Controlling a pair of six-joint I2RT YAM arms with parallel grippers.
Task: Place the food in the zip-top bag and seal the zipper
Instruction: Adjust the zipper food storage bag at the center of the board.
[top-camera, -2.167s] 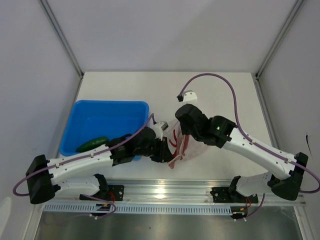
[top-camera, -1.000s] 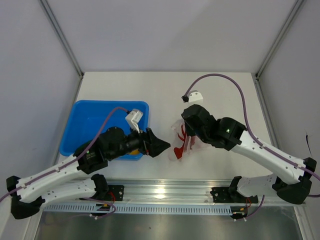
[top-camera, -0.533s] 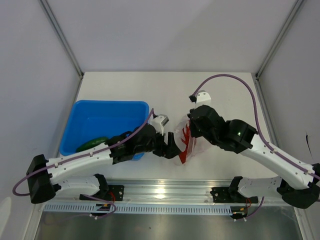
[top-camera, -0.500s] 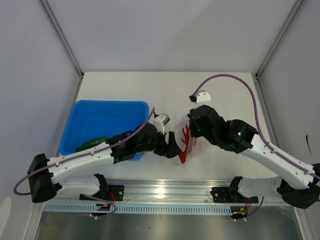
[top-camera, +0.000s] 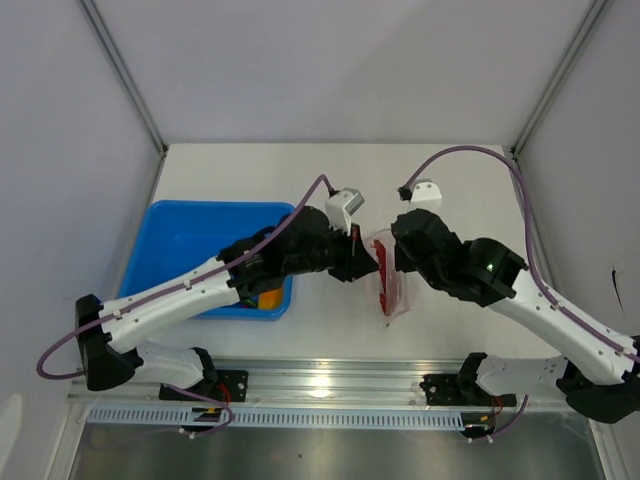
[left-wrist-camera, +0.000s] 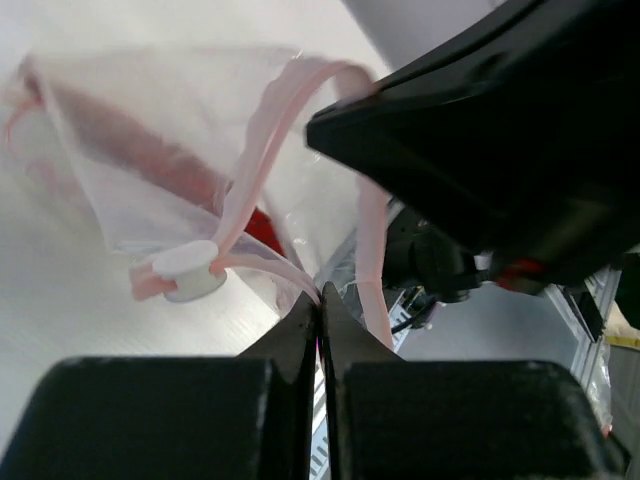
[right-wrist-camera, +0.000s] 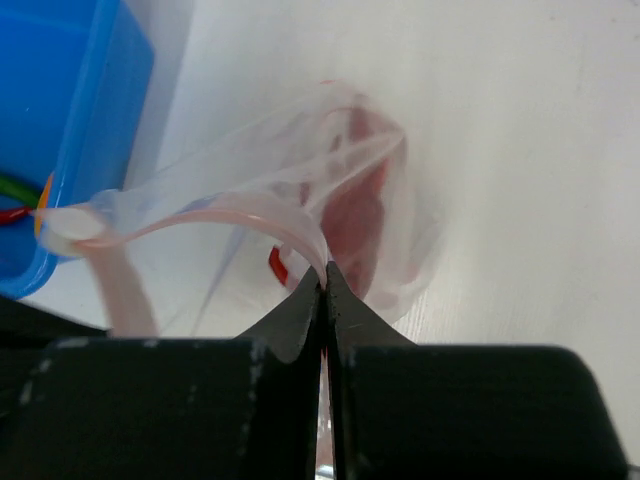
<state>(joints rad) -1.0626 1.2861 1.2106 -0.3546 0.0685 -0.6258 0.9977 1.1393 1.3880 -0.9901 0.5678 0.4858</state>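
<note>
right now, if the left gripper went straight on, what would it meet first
the zip-top bag, whose zipper the left gripper pinches; behind it probably the right gripper, though depth unclear

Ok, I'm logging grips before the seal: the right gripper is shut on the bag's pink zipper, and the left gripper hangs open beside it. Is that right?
Not quite. The left gripper is not open: the left wrist view shows its jaws closed on the pink zipper. The rest holds: the right gripper is shut on the zipper too.
</note>
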